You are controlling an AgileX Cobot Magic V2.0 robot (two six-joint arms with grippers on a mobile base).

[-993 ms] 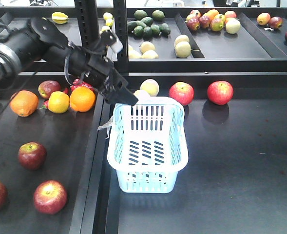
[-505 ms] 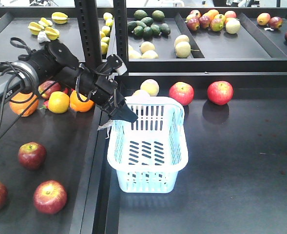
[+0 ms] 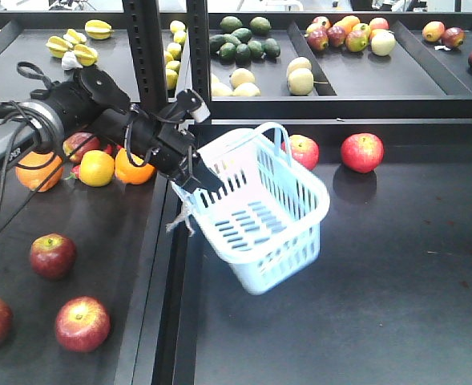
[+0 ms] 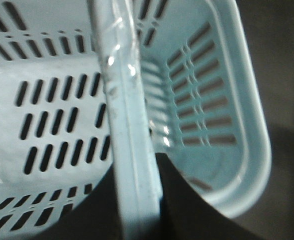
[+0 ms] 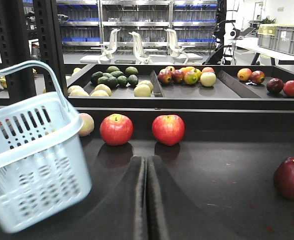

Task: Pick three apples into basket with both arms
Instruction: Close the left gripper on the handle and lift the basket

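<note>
Exterior front-facing view: left end effector (image 3: 197, 178) clamped one tilted basket (image 3: 276, 220) by its handle; right end effector (image 5: 147, 165) closed, empty; three apples (image 3: 82, 323) lay front-left, two behind basket.

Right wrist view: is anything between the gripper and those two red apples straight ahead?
Nothing visible. Only bare black table lies between the right gripper and the two apples; the basket hangs off to the left.

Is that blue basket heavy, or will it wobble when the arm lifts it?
Probably light: the basket is empty, thin-walled and full of slots. It likely swings easily, since the left gripper pinches only the handle and it hangs tilted. It seems fairly stiff: held that way, it keeps its shape.
</note>
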